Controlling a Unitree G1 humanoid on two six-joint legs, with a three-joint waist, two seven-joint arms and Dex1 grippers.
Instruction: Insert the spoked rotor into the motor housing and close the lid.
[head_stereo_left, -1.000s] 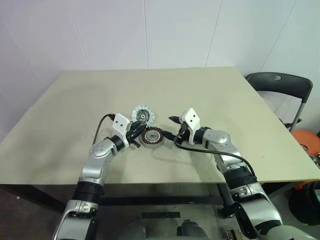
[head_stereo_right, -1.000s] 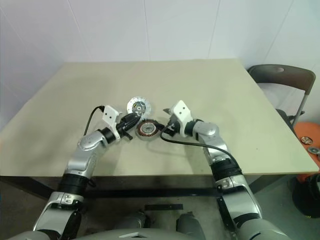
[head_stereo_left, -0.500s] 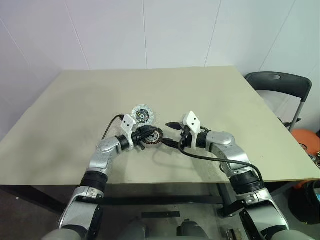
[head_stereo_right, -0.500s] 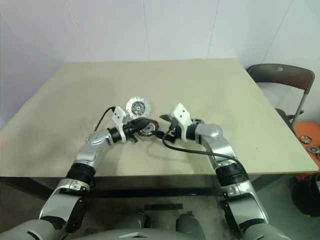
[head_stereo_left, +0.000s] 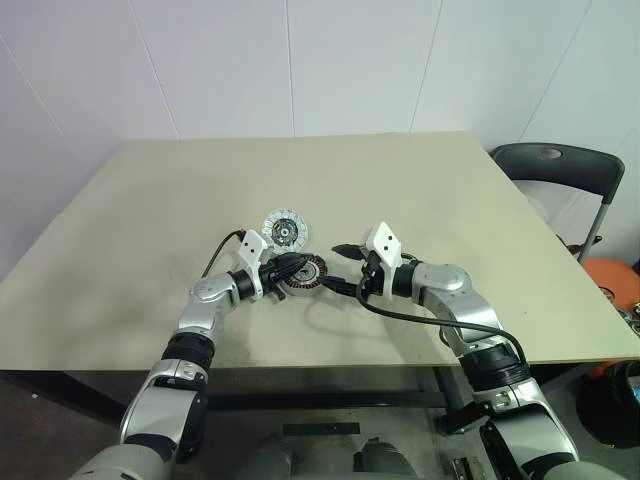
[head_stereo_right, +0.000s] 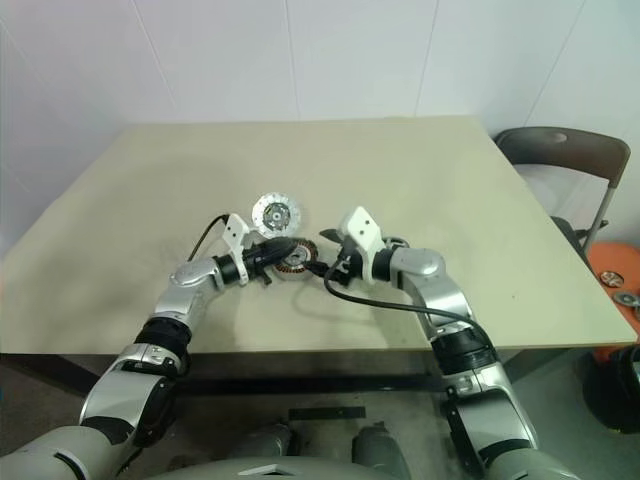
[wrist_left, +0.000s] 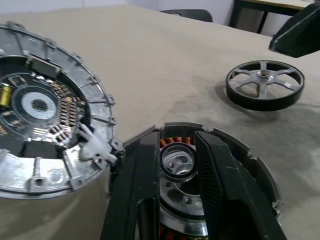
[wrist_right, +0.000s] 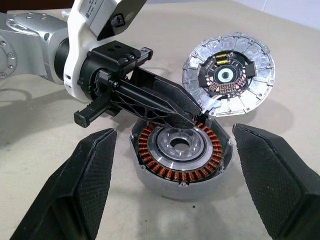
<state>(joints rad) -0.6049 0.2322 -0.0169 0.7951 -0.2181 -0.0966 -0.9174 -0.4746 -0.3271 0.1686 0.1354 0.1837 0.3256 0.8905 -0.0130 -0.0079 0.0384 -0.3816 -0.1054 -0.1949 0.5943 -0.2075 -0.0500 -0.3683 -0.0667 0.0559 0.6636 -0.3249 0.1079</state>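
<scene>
The motor housing (wrist_right: 180, 150), a silver cylinder with copper windings, sits open-topped near the table's front middle. My left gripper (wrist_left: 177, 137) reaches level over it, its fingers (wrist_left: 145, 190) closed on a small metal ring above the central hub. My right gripper (wrist_right: 172, 132) is open wide just right of the housing, with a finger (wrist_right: 90, 185) towards each side of it and nothing held. The lid (head_stereo_left: 284, 229), a silver-white disc, sits tilted just behind the housing, almost touching it. The spoked rotor (wrist_left: 264, 90) lies on the table beyond the housing, under the right gripper.
The beige table (head_stereo_left: 450, 190) stretches wide around the parts. A dark chair (head_stereo_left: 555, 165) stands off the table's right corner, with an orange object (head_stereo_left: 615, 280) on the floor below it. A white wall backs the scene.
My left gripper has swung right and down, from the housing's left rim to over its centre. The right gripper stays open in about the same place. Housing and lid have not moved.
</scene>
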